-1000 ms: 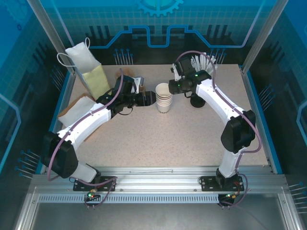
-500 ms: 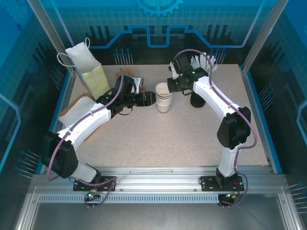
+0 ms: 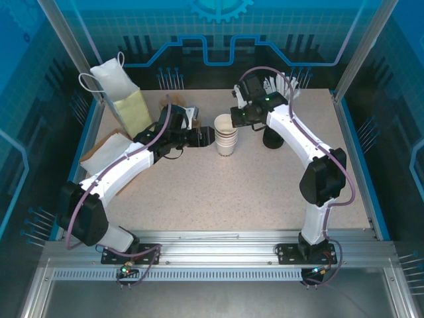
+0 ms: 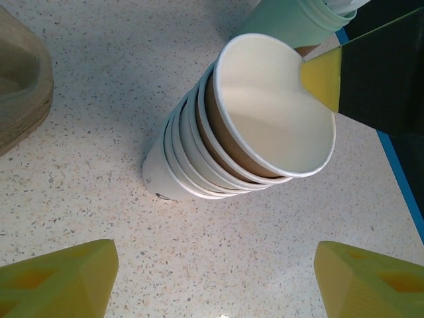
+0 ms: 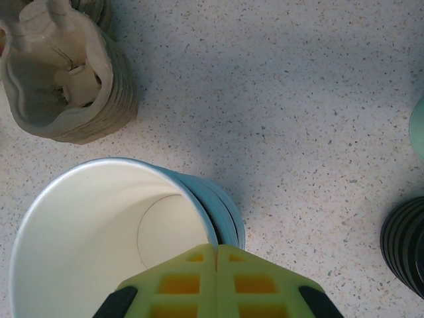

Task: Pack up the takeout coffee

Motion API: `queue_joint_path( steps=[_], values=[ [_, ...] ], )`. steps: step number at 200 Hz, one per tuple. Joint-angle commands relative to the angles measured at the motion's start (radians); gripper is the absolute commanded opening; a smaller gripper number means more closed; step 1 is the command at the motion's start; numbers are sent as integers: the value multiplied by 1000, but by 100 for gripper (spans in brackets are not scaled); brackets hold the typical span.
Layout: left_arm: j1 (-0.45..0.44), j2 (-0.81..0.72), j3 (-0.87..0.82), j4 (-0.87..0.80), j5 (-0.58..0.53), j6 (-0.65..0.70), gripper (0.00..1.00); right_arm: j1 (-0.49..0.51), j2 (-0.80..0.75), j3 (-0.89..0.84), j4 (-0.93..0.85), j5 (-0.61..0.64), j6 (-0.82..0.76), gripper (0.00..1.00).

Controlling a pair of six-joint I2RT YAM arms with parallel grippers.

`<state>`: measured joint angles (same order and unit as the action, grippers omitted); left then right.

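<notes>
White cup stack (image 4: 165,169) is flanked by pulp carriers (image 5: 66,79), mint cups (image 4: 291,23) and a black ribbed item (image 5: 405,242). Brown cup (image 4: 228,142), lidless, is nested topmost. Right gripper (image 5: 216,262) is closed at its rim; whether the rim is pinched cannot be told. Left gripper (image 4: 213,268) is held wide open, empty.

The table (image 5: 298,99) is surfaced in a matt, speckled, stone-look laminate. The cups (image 4: 265,106) are made of smooth white paper, with brown paper seen between the rims. The fingers (image 5: 179,281) are moulded in matt yellow plastic. The carriers (image 5: 66,79) are formed of rough, fibrous pulp. The black stack (image 5: 405,245) is ribbed and faintly glossy. The rail (image 3: 218,240) is made of brushed metal.
</notes>
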<state>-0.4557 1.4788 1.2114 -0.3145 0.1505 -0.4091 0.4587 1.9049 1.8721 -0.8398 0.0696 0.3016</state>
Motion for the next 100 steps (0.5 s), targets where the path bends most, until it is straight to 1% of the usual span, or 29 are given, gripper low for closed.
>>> queue_joint_path(
  steps=[1, 45, 71, 100],
  values=[
    [-7, 3, 18, -34, -24, 32, 79, 15, -23, 48, -35, -16, -9, 3],
    [-7, -23, 10, -40, -61, 33, 80, 15, -66, 132, -81, -23, -3, 3],
    [-7, -60, -2, -37, -87, 30, 80, 15, -119, 188, -121, -25, -2, 3],
    [-3, -132, -25, -43, -129, 27, 80, 23, -217, 157, -149, -23, -11, 3]
  ],
)
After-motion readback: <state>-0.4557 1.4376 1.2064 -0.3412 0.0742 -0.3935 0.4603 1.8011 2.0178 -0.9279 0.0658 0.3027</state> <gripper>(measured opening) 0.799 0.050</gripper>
